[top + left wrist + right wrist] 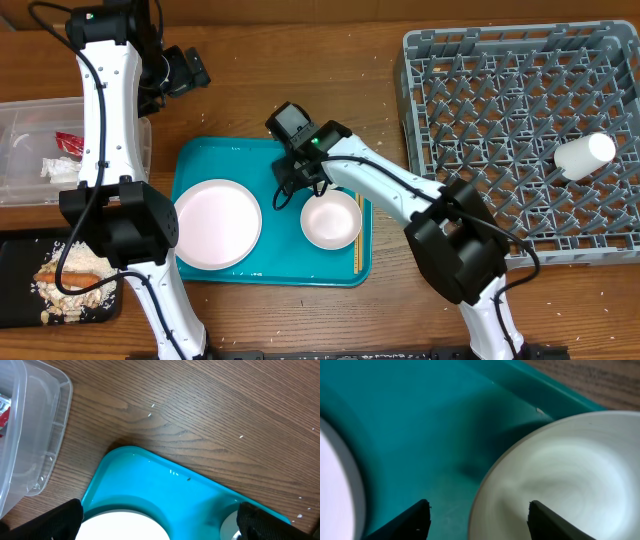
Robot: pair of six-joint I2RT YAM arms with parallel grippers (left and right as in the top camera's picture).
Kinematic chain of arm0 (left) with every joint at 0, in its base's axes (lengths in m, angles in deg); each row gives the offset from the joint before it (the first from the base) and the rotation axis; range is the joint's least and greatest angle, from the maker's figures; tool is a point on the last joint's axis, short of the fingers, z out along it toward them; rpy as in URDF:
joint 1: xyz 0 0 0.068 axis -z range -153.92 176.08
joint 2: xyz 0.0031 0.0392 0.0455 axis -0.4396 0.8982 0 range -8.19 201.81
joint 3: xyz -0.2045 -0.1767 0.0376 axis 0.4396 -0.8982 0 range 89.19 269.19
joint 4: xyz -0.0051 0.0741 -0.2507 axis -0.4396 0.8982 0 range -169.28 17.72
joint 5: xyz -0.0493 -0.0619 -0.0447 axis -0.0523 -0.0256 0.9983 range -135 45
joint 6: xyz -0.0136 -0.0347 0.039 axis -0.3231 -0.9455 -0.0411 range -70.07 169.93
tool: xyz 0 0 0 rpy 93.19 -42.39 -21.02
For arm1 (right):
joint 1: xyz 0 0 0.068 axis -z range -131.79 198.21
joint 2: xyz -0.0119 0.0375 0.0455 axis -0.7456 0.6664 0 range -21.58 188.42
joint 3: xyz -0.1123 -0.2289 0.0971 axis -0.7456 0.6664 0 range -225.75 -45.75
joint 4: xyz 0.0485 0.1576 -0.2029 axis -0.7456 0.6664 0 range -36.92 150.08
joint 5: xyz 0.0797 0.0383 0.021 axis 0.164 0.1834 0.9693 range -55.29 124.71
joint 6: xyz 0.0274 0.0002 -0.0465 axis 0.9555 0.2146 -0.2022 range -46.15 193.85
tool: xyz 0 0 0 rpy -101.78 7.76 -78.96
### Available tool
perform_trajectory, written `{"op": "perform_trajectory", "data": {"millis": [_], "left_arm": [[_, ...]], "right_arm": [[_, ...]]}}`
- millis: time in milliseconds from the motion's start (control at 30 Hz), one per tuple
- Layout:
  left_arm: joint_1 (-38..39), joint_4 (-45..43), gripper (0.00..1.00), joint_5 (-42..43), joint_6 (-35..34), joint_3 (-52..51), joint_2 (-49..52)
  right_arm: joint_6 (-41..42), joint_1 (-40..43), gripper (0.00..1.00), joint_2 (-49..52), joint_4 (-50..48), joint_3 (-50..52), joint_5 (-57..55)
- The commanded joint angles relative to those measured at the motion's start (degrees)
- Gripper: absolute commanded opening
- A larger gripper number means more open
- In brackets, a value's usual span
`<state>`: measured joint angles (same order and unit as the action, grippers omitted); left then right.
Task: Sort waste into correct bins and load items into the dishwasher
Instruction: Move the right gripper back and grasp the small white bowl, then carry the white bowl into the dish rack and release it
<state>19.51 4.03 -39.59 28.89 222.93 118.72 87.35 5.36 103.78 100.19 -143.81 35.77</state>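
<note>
On the teal tray (200, 165), the right hand (477, 517) straddles the rim of a white bowl (331, 221). One finger is inside and one outside, apart and not yet pinching, seemingly ready to lift it toward the grey dish rack (480, 90). A pale plate (216, 222) lies beside it. The left hand (160, 522) hovers nearby, spread wide and empty.

Pink plate (217, 222) lies flat in the middle; white bowl (331, 220) upright at its 3 o'clock; white cup (585, 156) on its side in the grey rack (470, 90) at 2 o'clock; red wrapper (68, 143) and tissue (58, 167) in the clear tub (25, 115) at 9 o'clock; orange stick (72, 269) and crumbs (55, 292) in the black tray (15, 250) at 8 o'clock.
</note>
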Motion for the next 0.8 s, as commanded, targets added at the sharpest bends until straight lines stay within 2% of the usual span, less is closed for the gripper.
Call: {"op": "perform_trajectory", "data": {"millis": [0,200,433,500,767], "left_arm": [[0.26,0.02,1.00,0.37,-0.42,-0.04,0.00],[0.26,0.02,1.00,0.37,-0.42,-0.02,0.00],[0.26,0.02,1.00,0.37,-0.42,-0.02,0.00],[0.26,0.02,1.00,0.37,-0.42,-0.02,0.00],[0.26,0.02,1.00,0.39,-0.39,-0.02,0.00]], "right_arm": [[0.02,-0.28,0.56,1.49,-0.37,-0.22,-1.25],[0.96,-0.28,0.43,1.11,0.04,-0.68,-1.01],[1.46,-0.15,0.16,-1.22,4.74,-6.56,-1.03],[1.49,-0.04,0.06,-1.77,5.64,-7.96,-1.01],[1.51,2.25,0.04,-7.45,9.81,-12.63,-0.98]]}}
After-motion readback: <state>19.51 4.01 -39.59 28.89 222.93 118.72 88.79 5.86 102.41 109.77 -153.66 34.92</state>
